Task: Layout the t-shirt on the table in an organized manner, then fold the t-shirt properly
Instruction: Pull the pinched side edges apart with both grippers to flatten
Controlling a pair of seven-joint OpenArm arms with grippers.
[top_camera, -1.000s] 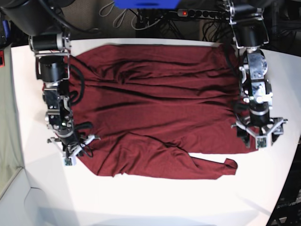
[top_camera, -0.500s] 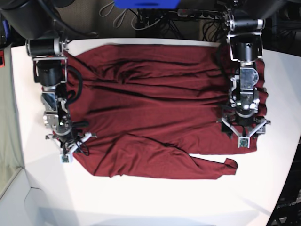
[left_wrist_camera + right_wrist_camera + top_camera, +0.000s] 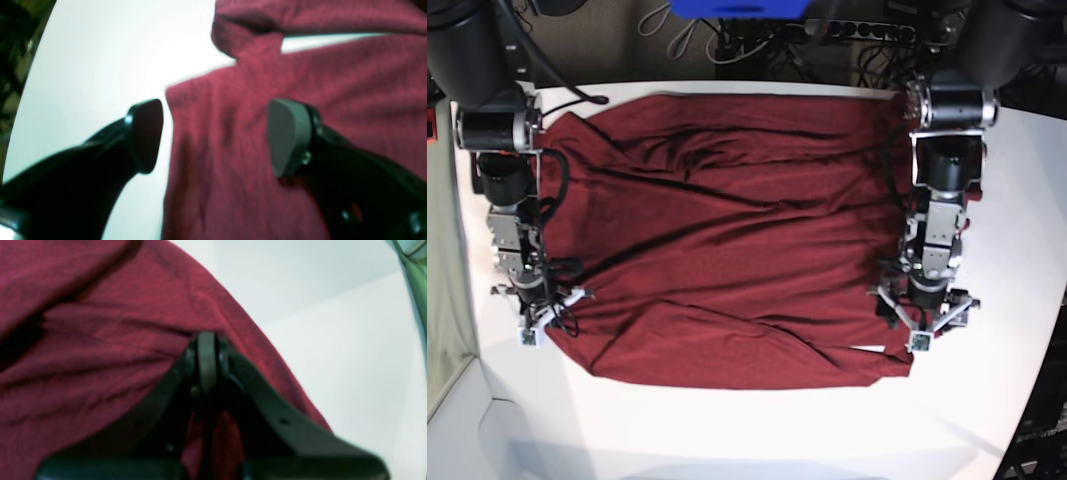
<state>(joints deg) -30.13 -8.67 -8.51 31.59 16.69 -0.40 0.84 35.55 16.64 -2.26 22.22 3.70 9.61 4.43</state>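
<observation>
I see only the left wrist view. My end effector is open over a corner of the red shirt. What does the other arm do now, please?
Observer: The right end effector is shut on the t-shirt; cloth shows pinched behind its fingers in the right wrist view.
Operator: On which edge of the shirt is it?
Observer: The edge opposite yours, at the side of the table on the base view's left.
Operator: Is the shirt flat between the arms?
Observer: Mostly spread, but long wrinkles run across it in the base view.
Operator: And my end effector?
Observer: The left end effector sits over the cloth's near corner, on that view's right.
</observation>
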